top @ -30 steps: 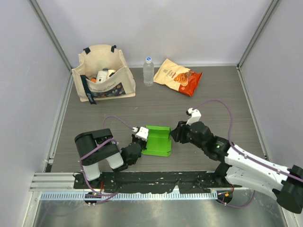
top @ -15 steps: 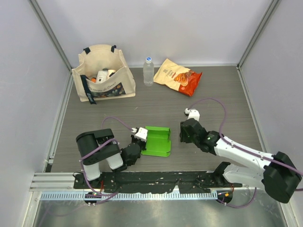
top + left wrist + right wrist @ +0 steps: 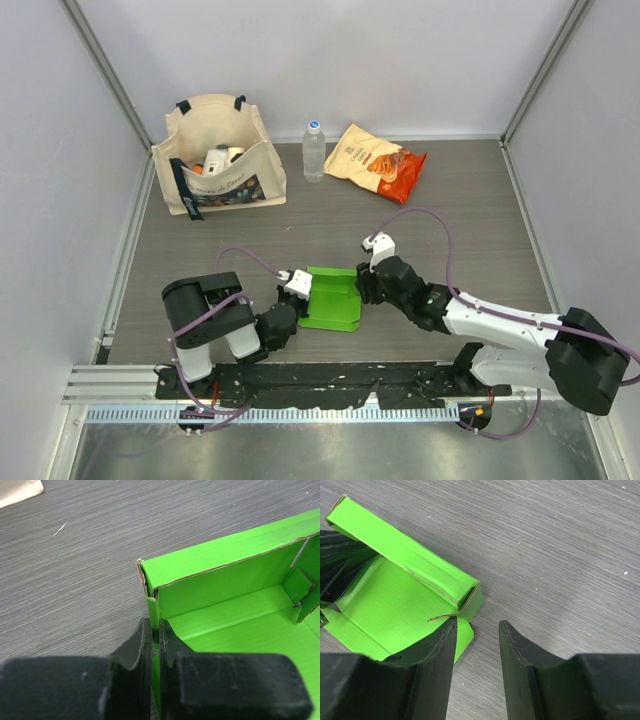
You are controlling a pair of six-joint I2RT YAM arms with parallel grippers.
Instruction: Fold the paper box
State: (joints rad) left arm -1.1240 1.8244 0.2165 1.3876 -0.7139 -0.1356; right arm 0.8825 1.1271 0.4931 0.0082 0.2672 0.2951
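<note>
Between two end effectors [image 3: 155, 636] [image 3: 476, 630], one paper box [image 3: 333, 298]

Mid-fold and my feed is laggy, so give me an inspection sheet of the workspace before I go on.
Surface: table, dark wood grain.
Job's things: box, green, half-formed tray with some walls up, between the arms.
Clutter: tote with items inside, bottle upright, snack bag; all at the far edge, apart from the box.
Grippers: left gripper shut on a box wall; right gripper open by a box corner.
Cables: purple cables loop above each arm, off the box.
Surroundings: pale walls, metal frame.
</note>
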